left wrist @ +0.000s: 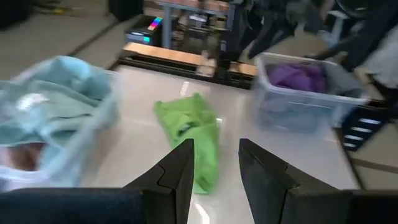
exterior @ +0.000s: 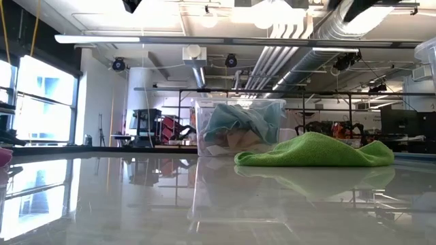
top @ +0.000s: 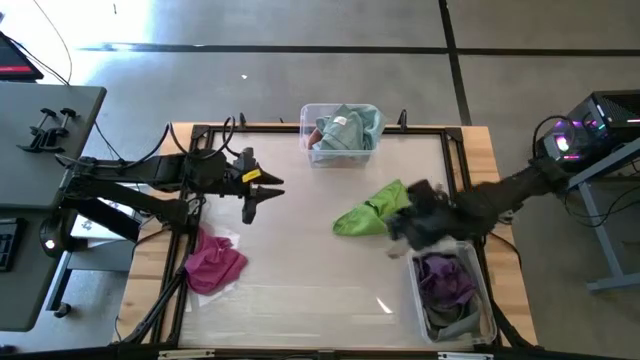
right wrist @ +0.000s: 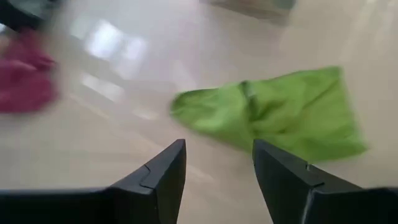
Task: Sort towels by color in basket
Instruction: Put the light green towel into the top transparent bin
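A lime green towel lies crumpled flat on the table, right of the middle. A magenta towel lies in a heap near the left edge. My right gripper hovers open above the table, beside the green towel's near right end, with nothing between its fingers. Raised over the table's left part, my left gripper is open and empty and points toward the green towel.
A clear basket at the far edge holds pale teal towels. A second clear basket at the near right corner holds purple and grey towels. Bare table lies between the green and magenta towels.
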You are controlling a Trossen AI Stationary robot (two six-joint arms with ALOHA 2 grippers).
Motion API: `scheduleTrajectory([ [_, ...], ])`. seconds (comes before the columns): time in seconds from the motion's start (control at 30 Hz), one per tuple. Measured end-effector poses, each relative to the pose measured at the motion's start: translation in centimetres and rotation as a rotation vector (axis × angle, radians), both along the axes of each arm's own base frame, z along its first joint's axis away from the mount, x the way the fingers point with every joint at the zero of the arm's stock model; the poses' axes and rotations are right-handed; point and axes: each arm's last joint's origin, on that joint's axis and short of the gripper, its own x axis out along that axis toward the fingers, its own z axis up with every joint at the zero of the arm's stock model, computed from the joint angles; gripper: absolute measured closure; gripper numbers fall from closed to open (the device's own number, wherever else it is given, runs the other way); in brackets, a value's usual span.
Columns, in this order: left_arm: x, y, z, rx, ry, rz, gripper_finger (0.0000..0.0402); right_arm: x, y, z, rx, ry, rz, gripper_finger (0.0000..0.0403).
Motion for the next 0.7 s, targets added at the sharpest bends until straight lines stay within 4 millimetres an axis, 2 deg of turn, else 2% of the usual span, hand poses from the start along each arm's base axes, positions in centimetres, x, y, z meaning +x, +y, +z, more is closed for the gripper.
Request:
scheduleTrajectory([
  [0.23, 0.1, 1.5, -0.2, -0.029, 0.007, 0.092, 0.0287, 5.6, -7.2, -3.8, 0.045, 0.315, 0.149, 0.0177],
  [0.37, 0.2, 2.4, -0.3, -0.032, 0.009, 0.123, 0.0287, 8.1, -11.5, -8.3, 0.074, 0.369, 0.277, 0.0152],
  [0.43, 0.3, 3.1, -0.4, -0.043, 0.013, 0.133, 0.0287, 8.4, -13.3, -11.0, 0.139, 0.388, 0.281, 0.0146],
  [0.53, 0.5, 4.3, -0.7, -0.084, 0.022, 0.136, 0.0287, 7.6, -15.0, -14.2, 0.242, 0.466, 0.238, 0.0144],
  [0.7, 1.1, 5.9, -1.5, -0.135, 0.052, 0.199, 0.0287, 6.6, -15.1, -17.8, 0.319, 0.508, 0.210, 0.0144],
])
